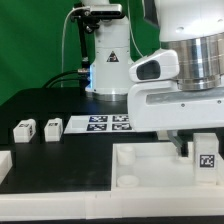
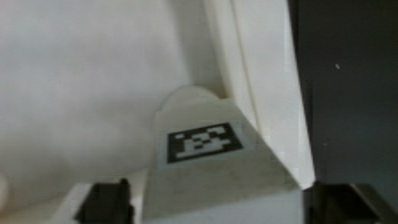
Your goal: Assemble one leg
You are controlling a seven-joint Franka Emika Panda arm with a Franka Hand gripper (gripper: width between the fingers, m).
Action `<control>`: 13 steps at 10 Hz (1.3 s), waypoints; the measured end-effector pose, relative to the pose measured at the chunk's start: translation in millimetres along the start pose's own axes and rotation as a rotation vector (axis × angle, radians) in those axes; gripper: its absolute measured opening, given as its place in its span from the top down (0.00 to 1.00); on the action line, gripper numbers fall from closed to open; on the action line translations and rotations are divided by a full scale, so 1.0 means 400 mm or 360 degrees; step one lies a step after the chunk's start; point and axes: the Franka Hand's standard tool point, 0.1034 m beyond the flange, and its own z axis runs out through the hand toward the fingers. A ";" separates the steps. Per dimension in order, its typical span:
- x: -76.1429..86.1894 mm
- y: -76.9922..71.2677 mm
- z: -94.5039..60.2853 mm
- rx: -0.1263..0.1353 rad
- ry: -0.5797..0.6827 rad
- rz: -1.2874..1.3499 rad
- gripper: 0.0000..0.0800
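My gripper [image 1: 194, 152] hangs over the right end of the large white tray-like piece [image 1: 150, 172]. It is closing on a leg [image 1: 207, 160], a small white block with a square tag. In the wrist view the leg [image 2: 203, 142] sits between my two dark fingers [image 2: 111, 202], its tip pointing at the tray piece [image 2: 89, 80] close below. Whether the leg touches the tray I cannot tell. Two more legs [image 1: 22, 129] [image 1: 52, 127] stand on the black table at the exterior view's left.
The marker board [image 1: 105, 123] lies behind the tray piece, in front of the arm's base [image 1: 108, 70]. Another white part [image 1: 4, 165] shows at the exterior view's left edge. The tray piece's raised rim [image 2: 246, 70] runs beside the leg.
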 end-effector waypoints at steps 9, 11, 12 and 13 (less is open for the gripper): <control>0.003 0.015 0.004 0.0079 -0.0078 0.2003 0.63; 0.001 0.011 0.005 0.0077 -0.0080 0.2045 0.63; 0.001 0.011 0.005 0.0077 -0.0079 0.2016 0.53; -0.002 0.008 0.008 0.0076 -0.0076 0.1877 0.53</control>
